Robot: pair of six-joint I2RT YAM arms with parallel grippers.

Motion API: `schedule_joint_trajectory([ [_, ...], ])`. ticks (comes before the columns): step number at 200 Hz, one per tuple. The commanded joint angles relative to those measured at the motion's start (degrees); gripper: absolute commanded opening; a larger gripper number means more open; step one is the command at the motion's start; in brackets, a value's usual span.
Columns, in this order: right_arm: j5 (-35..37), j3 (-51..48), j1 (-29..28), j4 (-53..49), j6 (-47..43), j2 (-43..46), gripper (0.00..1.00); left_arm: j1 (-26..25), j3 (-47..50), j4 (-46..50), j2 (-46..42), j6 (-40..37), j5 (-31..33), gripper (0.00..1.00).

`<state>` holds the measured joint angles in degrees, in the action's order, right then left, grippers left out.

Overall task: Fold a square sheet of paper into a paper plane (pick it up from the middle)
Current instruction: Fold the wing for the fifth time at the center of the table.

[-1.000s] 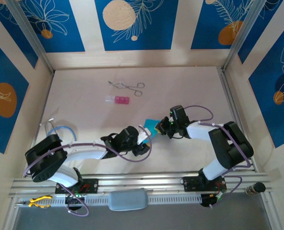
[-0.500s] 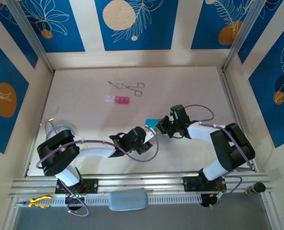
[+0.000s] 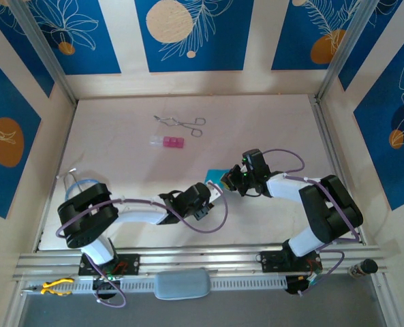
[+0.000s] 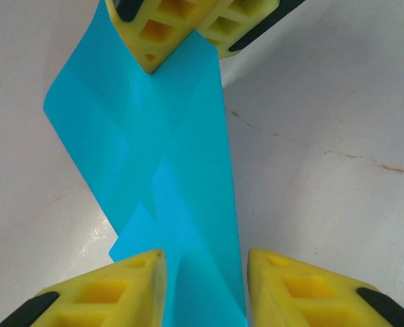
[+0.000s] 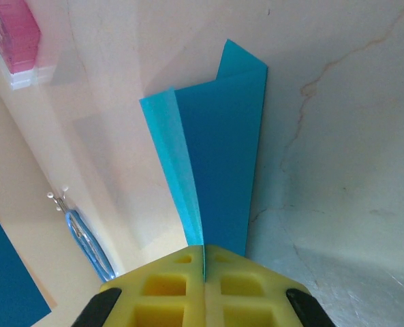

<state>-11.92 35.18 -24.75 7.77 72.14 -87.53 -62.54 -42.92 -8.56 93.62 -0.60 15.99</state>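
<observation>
Paper plane [image 5: 222, 157] in R pincer [image 5: 204, 257]

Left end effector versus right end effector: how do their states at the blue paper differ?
The right end effector is shut on the folded blue paper, fingers pressed together; the left end effector stands open, fingers apart either side of its other end. Both have yellow fingers.
</observation>
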Motion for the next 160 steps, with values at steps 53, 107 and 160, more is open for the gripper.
schedule_joint_trajectory([
  [53,0.4,0.2,-0.3,-1.3,0.1,1.3,0.01,-0.8,-1.3,-0.9,0.6,-0.8,1.2,0.29],
  [107,0.4,0.1,-0.3,-1.5,0.0,1.4,0.01,-0.7,-1.4,-0.9,0.6,-1.0,1.4,0.2],
  [160,0.2,0.2,-0.4,-1.6,-0.5,1.6,0.01,-0.7,-2.2,0.7,1.0,-0.2,0.7,0.22],
])
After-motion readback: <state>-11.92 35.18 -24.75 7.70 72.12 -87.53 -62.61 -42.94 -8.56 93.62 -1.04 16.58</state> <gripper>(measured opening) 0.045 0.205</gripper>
